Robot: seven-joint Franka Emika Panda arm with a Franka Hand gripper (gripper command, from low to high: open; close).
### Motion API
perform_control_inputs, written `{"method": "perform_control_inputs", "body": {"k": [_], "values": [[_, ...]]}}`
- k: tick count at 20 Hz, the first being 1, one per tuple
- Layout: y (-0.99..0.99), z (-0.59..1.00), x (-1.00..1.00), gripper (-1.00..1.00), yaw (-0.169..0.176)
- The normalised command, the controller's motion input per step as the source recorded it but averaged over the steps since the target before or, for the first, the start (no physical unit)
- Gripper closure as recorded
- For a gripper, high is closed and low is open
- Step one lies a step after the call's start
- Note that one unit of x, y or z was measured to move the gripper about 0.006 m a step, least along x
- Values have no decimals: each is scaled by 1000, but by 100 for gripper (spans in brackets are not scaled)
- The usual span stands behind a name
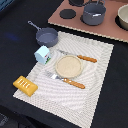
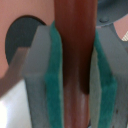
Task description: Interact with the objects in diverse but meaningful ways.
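In the wrist view, my gripper (image 2: 75, 80) is shut on a red-brown sausage (image 2: 74, 45) that runs lengthwise between the green pads (image 2: 55, 75). The arm does not show in the exterior view. There, a grey long-handled pan (image 1: 46, 36) sits at the far edge of the striped placemat (image 1: 95, 85). The pale blue house-shaped carton (image 1: 42, 54) stands just in front of the pan. A ridged yellow-orange bread loaf (image 1: 25, 85) lies at the mat's corner on the exterior view's left.
A round tan plate (image 1: 68, 65) lies mid-mat between an orange-handled knife (image 1: 80, 57) and fork (image 1: 67, 80). Behind is a pink board (image 1: 107, 30) with a grey pot (image 1: 93, 14), black discs (image 1: 66, 13) and a bowl (image 1: 123, 17).
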Motion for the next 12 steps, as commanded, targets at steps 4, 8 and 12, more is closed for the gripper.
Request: {"method": "perform_control_inputs", "body": {"k": [4,8,12], "values": [[273,0,408,100,-68],[297,6,521,100,-59],[258,0,500,100,-59]]}}
